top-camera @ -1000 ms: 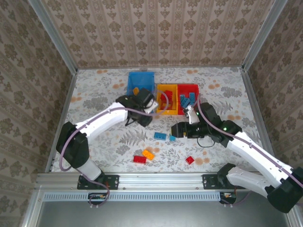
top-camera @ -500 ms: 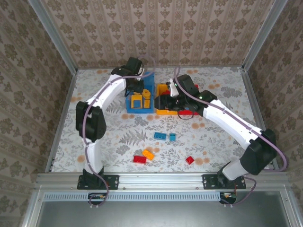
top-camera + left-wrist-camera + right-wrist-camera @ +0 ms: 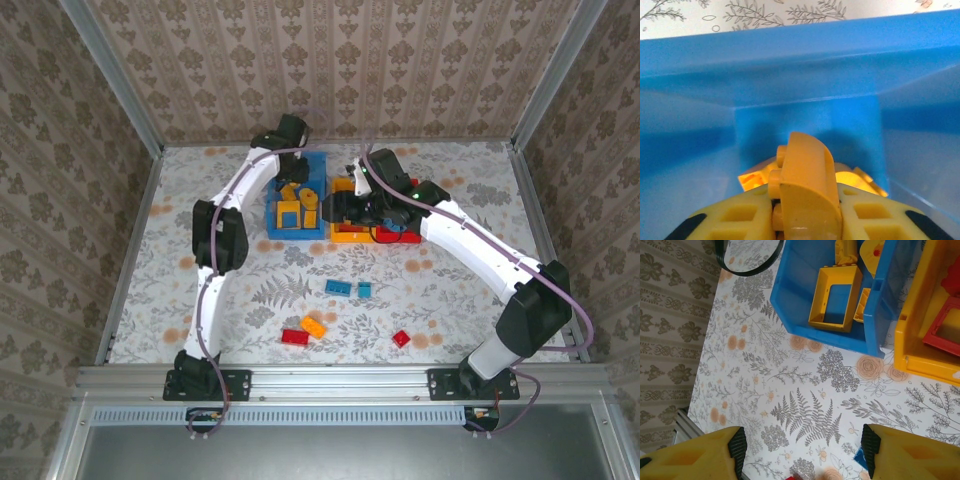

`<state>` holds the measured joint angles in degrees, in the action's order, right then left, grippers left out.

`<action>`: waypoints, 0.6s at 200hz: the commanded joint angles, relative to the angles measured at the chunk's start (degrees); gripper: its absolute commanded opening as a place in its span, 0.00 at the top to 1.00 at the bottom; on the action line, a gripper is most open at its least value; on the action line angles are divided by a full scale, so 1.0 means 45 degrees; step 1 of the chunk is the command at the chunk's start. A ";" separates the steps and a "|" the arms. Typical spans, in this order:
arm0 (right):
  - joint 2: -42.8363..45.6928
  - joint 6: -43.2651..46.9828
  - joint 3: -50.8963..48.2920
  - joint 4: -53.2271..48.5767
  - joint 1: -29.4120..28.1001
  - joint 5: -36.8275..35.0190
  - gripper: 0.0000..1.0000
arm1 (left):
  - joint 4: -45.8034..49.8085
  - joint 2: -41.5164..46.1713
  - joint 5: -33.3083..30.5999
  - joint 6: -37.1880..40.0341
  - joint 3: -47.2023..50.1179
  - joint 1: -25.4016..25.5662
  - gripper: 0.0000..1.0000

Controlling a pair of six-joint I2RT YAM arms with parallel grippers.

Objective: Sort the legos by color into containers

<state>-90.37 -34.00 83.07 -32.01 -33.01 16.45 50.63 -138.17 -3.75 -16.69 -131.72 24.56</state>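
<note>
Inside the blue bin [image 3: 800,65] our left gripper [image 3: 807,217] pinches a yellow brick [image 3: 805,172], which we judge light, stiff, slick, best held on flat sides; our right gripper [image 3: 802,447] gapes empty.

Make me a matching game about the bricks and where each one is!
Things:
1. yellow frame brick
2. red frame brick
3. curved yellow brick
4. longer blue brick

Places:
A. loose on the table
B. lying flat in the blue bin
C. pinched in the left gripper
D. inside the yellow bin

Pairs: 1-B, 2-D, 3-C, 4-A
</note>
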 commanded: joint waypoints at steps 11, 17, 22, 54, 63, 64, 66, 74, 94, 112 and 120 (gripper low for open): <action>0.0303 0.1029 -0.0407 -0.0913 0.0110 -0.0042 0.32 | 0.0484 0.0428 -0.0235 -0.0256 -0.0204 -0.0057 0.51; 0.0349 0.1290 -0.0481 -0.1116 0.0110 -0.0073 0.32 | 0.0481 0.0576 -0.0231 -0.0280 -0.0091 -0.0046 0.49; 0.0388 0.1474 -0.0569 -0.1298 0.0110 -0.0126 0.32 | 0.0463 0.0701 -0.0241 -0.0290 0.0036 -0.0046 0.48; 0.1206 0.2486 -0.1696 -0.2090 0.0071 -0.0552 0.32 | 0.0168 0.2023 -0.0267 -0.0456 0.1063 0.0202 0.44; 0.1545 0.2660 -0.2174 -0.2274 0.0054 -0.0745 0.32 | -0.0062 0.2583 -0.0258 -0.0524 0.1521 0.0266 0.42; 0.1595 0.2676 -0.2231 -0.2287 0.0053 -0.0774 0.32 | -0.0081 0.2640 -0.0259 -0.0546 0.1578 0.0266 0.41; 0.1666 0.2722 -0.2361 -0.2322 0.0057 -0.0806 0.32 | -0.0134 0.2750 -0.0265 -0.0568 0.1679 0.0266 0.41; 0.1986 0.2836 -0.2837 -0.2414 0.0013 -0.0924 0.32 | -0.0233 0.3244 -0.0241 -0.0739 0.2049 0.0647 0.38; 0.2679 0.3418 -0.3712 -0.2927 -0.0464 -0.1555 0.31 | -0.0587 0.4586 -0.0077 -0.1171 0.3211 0.1084 0.34; 0.2678 0.4272 -0.3961 -0.3501 -0.1368 -0.2410 0.29 | -0.0842 0.5920 0.0148 -0.1598 0.4518 0.1452 0.32; 0.2485 0.4726 -0.3987 -0.3629 -0.1791 -0.2713 0.27 | -0.1059 0.6679 0.0327 -0.1861 0.5320 0.1594 0.31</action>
<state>-79.40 -19.81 66.37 -43.92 -36.49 9.98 48.16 -117.19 -4.12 -20.82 -114.28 29.69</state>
